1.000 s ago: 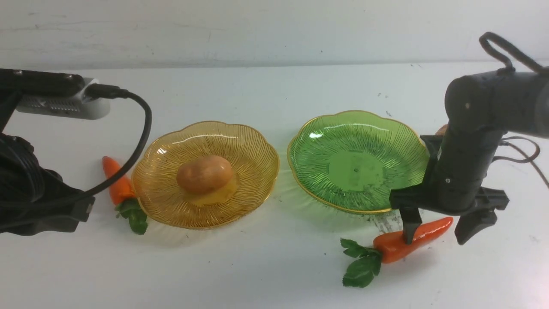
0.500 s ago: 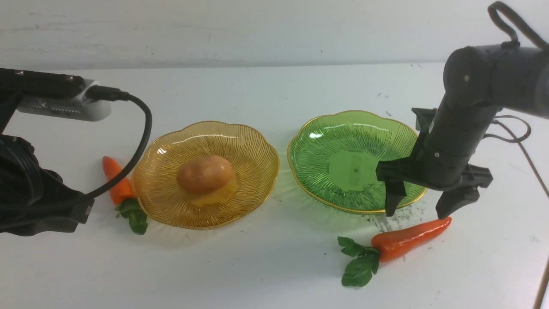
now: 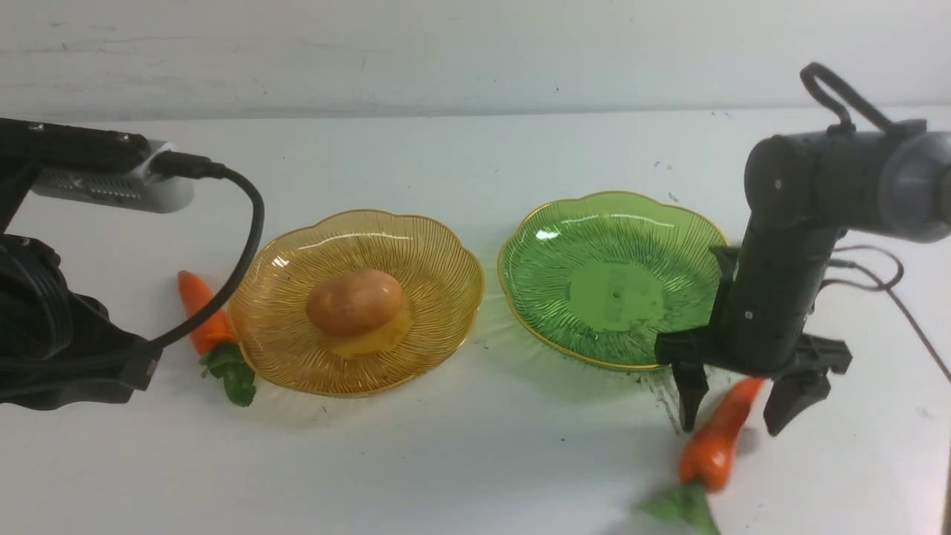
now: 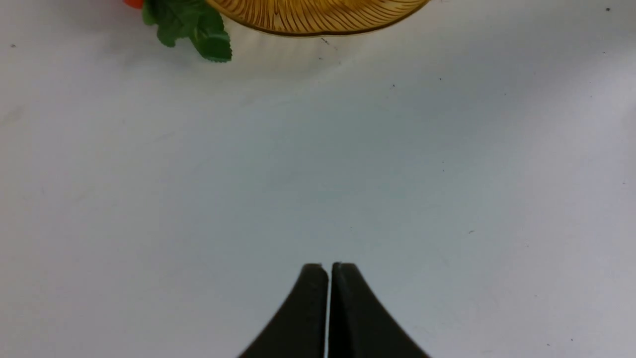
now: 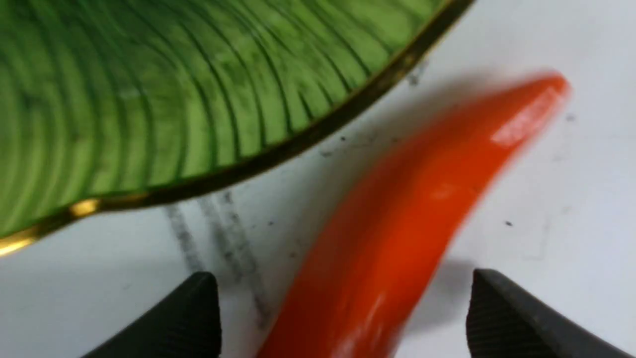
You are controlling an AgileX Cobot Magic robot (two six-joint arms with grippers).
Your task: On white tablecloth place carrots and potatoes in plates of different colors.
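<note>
Carrot (image 3: 713, 446) between the spread jaws of the right gripper (image 3: 732, 429), on the white tablecloth (image 3: 461, 461)

The right gripper points down with its jaws wide apart, one finger on each side of the blurred orange body and a gap showing on both sides, so it has hold of nothing; this carrot lies just off the near rim of the green plate (image 3: 579, 253), leaves toward the camera. The left gripper (image 4: 328, 278) is closed tight on nothing above bare cloth. A potato (image 3: 355, 301) sits in the middle of the amber plate (image 3: 416, 245), and a second carrot (image 3: 199, 312) lies on the cloth just beside that plate's left rim
</note>
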